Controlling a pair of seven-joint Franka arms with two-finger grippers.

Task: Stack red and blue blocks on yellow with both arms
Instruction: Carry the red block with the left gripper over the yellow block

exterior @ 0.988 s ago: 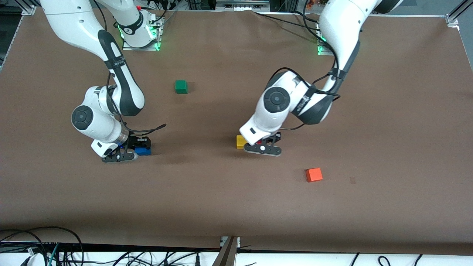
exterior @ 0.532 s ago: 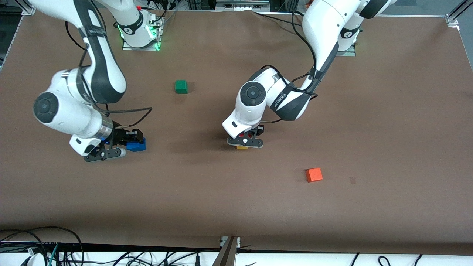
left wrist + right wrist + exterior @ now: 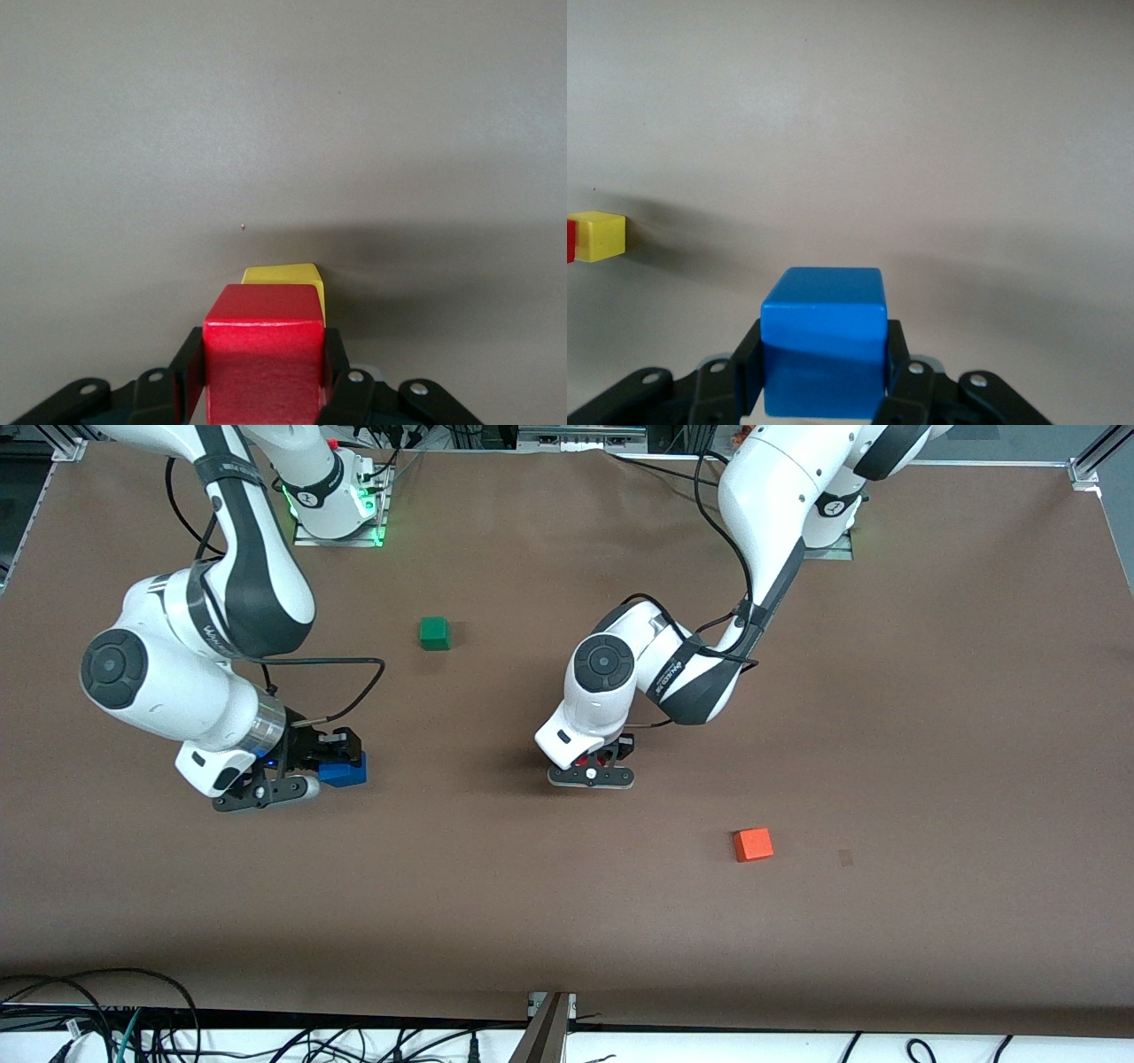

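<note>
My left gripper is shut on the deep red cube and holds it right over the yellow cube. Only a strip of the yellow cube shows past the red one. I cannot tell whether they touch. In the front view the yellow cube is hidden under the left gripper. My right gripper is shut on the blue cube, held well above the table toward the right arm's end. The blue cube fills the jaws in the right wrist view. The yellow cube shows there farther off.
A green cube sits on the brown table, farther from the front camera, between the two grippers. An orange cube lies nearer the front camera, toward the left arm's end. Cables hang along the table's front edge.
The left gripper carried the red cube sideways over the yellow cube, which it now hides in the front view. The right gripper lifted the blue cube off the table and shifted slightly.
</note>
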